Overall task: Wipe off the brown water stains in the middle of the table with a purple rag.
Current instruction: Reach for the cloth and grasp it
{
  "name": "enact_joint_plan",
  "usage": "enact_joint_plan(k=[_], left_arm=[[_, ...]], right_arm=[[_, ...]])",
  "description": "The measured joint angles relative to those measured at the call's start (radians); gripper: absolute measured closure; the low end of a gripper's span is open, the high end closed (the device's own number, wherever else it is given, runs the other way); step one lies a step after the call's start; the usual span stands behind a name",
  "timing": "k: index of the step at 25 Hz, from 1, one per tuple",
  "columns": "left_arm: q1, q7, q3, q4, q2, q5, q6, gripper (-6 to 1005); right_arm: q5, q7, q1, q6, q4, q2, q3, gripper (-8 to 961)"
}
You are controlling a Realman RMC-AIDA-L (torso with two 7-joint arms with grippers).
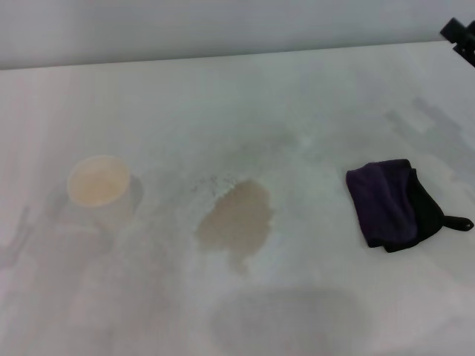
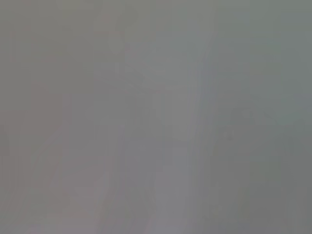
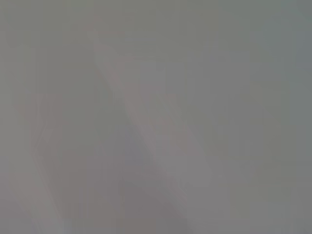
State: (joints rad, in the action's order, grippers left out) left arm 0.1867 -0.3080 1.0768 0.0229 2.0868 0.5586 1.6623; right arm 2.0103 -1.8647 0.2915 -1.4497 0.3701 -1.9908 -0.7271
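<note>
1. Nearest, as I read the head view: the brown water stains (image 1: 236, 219), a pale tan blotch with a short drip tail, lie mid-table (image 1: 245, 96). Status: unwiped, by my judgement; no part of the job is done.
2. Level with it, on my right side: the purple rag (image 1: 392, 205), folded, black part and loop (image 1: 458, 222) on its right edge, flat on the table, well apart from the stains. Status: not picked up.
3. On my left side: white paper cup (image 1: 99, 185), upright, apart from the stains.
4. Far right corner: a dark piece (image 1: 462, 35), cut off by the frame; it is my right gripper.
5. Grippers, left and right: only the right in view, at the frame's edge; it stands wide open and holds nothing. The left is not in view, so I cannot tell how wide it stands or what it holds. Both wrist views give only featureless grey.
6. Remaining: fetch rag, wipe stains.
</note>
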Motion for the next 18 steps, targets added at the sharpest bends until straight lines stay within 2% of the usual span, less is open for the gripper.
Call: enact_joint_plan(k=[3,6,9,12,16,18], left_arm=[[0.0,0.0,0.0,-0.001,0.0,-0.001,0.013,122],[0.001,0.001,0.001,-0.002,-0.002,-0.001,0.019,122],[0.004,0.001,0.0,-0.003,-0.003,-0.001,0.02,122],[0.006,0.003,0.0,-0.004,-0.004,-0.004,0.026,122],[0.008,0.005,0.0,-0.005,-0.005,-0.02,0.027,122],[0.008,0.006,0.0,-0.006,-0.005,-0.027,0.027,122]], right_arm=[[-0.058,0.153,-0.01,0.026,0.106,0.018,-0.08,87],[-0.183,0.282,0.008,0.027,0.162,0.032,-0.093,88],[-0.306,0.409,0.014,0.027,0.249,0.036,-0.093,90],[-0.454,0.562,0.015,0.048,0.386,0.028,-0.093,91],[-0.686,0.768,0.015,0.098,0.596,-0.003,-0.097,93],[-0.769,0.855,0.018,0.108,0.675,-0.01,-0.114,93]])
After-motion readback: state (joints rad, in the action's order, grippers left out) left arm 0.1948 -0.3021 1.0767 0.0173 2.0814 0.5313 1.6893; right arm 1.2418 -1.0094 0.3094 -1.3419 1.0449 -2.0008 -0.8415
